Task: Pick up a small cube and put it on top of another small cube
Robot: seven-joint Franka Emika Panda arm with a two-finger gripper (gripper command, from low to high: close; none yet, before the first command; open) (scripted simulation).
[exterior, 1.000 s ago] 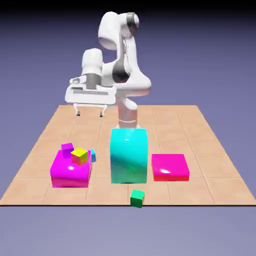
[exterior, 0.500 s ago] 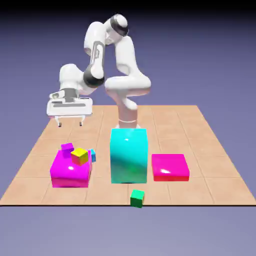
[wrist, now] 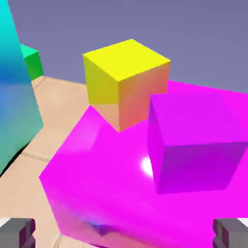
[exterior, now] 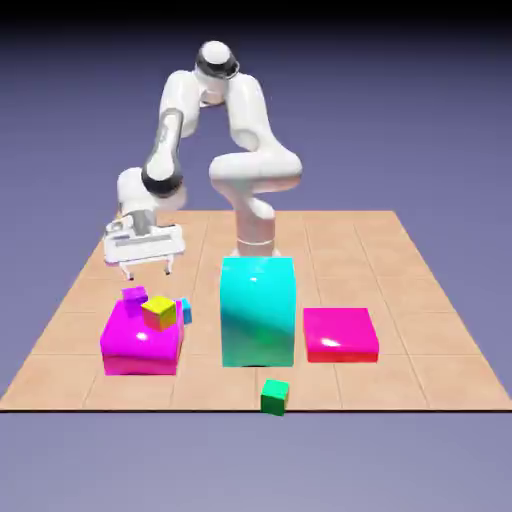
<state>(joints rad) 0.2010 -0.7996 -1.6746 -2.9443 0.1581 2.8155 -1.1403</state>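
In the exterior view, one small blue cube (exterior: pixel 186 311) was seen on the worktop (exterior: pixel 350 240), partly hidden by the magenta block (exterior: pixel 140 345) at its exterior view's right edge. Counted too were one yellow cube (exterior: pixel 158 313), one purple cube (exterior: pixel 134 296) and one green cube (exterior: pixel 275 397). The blue cube was judged light and stiff, best gripped by opposite side faces. In the hand view, the jaws were spread wide, nothing held.
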